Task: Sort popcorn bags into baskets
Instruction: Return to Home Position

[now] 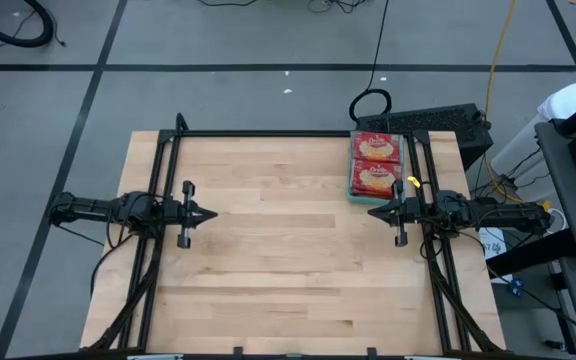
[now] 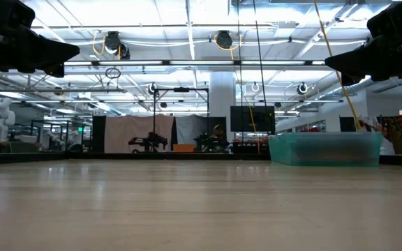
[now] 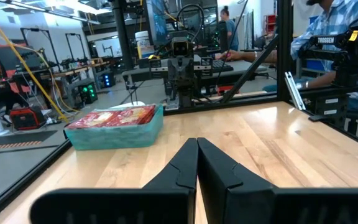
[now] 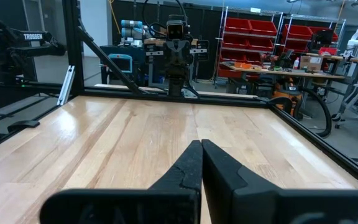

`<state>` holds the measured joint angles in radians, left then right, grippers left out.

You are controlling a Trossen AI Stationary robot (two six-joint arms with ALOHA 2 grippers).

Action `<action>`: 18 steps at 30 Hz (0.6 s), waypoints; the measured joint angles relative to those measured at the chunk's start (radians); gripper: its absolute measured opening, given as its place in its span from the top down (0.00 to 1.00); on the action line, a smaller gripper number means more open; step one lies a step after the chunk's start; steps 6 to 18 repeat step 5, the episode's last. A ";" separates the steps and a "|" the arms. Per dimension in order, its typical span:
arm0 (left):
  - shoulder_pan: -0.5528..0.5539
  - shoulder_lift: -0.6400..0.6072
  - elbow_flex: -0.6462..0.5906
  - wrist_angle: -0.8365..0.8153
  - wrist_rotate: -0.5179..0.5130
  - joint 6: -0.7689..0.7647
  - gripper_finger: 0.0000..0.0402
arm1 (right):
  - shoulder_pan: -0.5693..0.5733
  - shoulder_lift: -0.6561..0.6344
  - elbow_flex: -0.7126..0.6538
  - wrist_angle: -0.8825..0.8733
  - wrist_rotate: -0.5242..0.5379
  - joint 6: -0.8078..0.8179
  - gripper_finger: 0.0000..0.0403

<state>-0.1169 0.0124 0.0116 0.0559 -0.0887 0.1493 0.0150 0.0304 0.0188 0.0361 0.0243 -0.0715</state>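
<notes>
Popcorn bags (image 1: 376, 163): all visible ones lie in the teal basket (image 1: 354, 192) at a corner of the table (image 1: 268, 260), near the right gripper (image 1: 373, 211). Left gripper (image 1: 211, 213) opposite, well apart. Both pinched closed, empty. Judgement: sorting done, homing step in hand; next calls only for parking both.

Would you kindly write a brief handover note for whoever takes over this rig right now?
Left gripper: shut, empty, raised over the table at its left side, pointing inward.
Right gripper: shut, empty, raised at the right side, beside the tray.
Popcorn bags: in the teal tray at the table's top-right corner in the high view. Two red packets show on top, one behind the other; what lies beneath is hidden.
Done: every packet in view is in the tray.
Left: probably nothing to sort; just confirm both arms are parked.
</notes>
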 joint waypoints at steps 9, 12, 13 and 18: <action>0.000 0.000 0.000 0.000 0.000 0.000 0.98 | 0.000 0.000 0.000 0.000 0.000 0.000 1.00; 0.000 0.000 0.000 0.000 0.000 0.000 0.98 | 0.000 0.000 0.000 0.000 0.000 0.000 1.00; 0.000 0.000 0.000 0.000 0.000 0.000 0.98 | 0.000 0.000 0.000 0.000 0.000 0.000 1.00; 0.000 0.000 0.000 0.000 0.000 0.000 0.98 | 0.000 0.000 0.000 0.000 0.000 0.000 1.00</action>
